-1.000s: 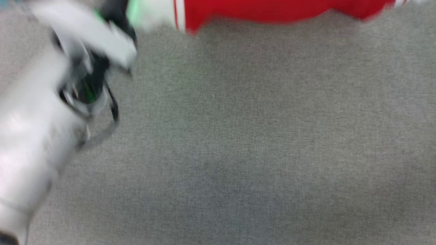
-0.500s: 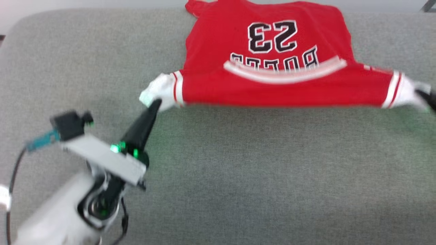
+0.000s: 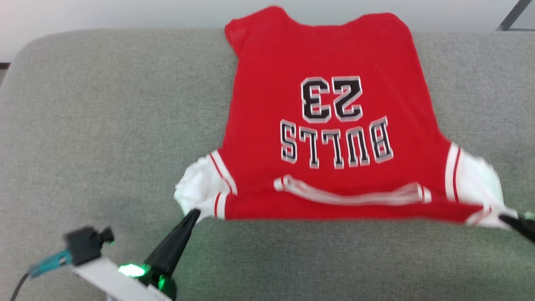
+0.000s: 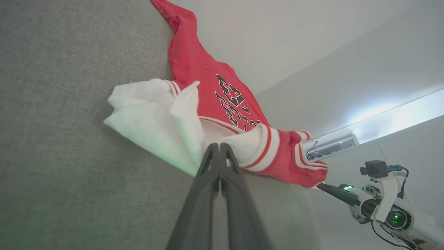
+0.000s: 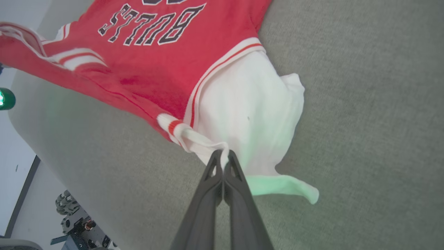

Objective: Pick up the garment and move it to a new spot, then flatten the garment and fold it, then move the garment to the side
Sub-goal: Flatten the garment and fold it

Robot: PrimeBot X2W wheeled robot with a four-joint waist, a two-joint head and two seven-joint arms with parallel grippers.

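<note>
The garment [image 3: 330, 54], a red jersey with white sleeves and a black "23", lies front up on the grey cushion [image 3: 104, 125], its collar toward me. My left gripper [image 3: 193, 214] is shut on the white left-hand sleeve [image 3: 196, 188]; in the left wrist view its fingertips [image 4: 219, 147] pinch the striped cuff [image 4: 260, 149]. At the right edge my right gripper [image 3: 508, 218] is shut on the other sleeve; the right wrist view shows it [image 5: 222, 154] clamping the sleeve's trim [image 5: 194, 139]. The shoulder line is stretched taut between the two grippers.
The cushion's rounded far-left corner [image 3: 29, 46] and far edge meet a pale wall. A dark metal bar [image 3: 512, 16] slants at the top right. Bare cushion [image 3: 313, 263] lies in front of the garment. Beyond the cushion's edge, equipment [image 5: 74, 222] sits on the floor.
The head camera has swung up, so the whole picture shifted. Both grippers stay shut on the sleeves, and more of the garment's front now lies spread out flat.
</note>
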